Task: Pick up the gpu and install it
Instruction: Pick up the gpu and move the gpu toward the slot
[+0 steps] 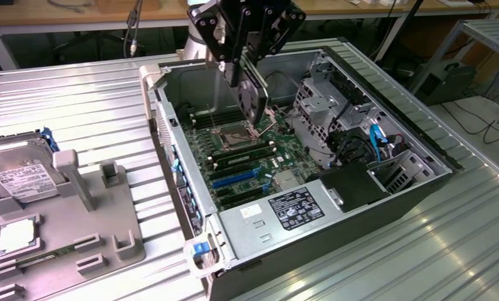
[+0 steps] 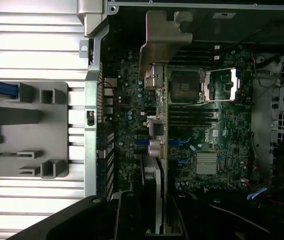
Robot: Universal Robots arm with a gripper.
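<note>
The gpu hangs on edge above the open computer case, its black cooler face with the round fan showing. My gripper is shut on its upper edge. The card is over the motherboard, near the processor socket and short of the blue expansion slots. In the wrist view the gpu is seen edge-on: a thin green board running away from my gripper, with the silver end bracket at the far end. Blue slots lie just beside the card's line.
A drive cage and cables fill the case's side toward the exterior view's right, with a power supply at the near end. A grey fixture at the exterior view's left carries a hard drive and a processor chip.
</note>
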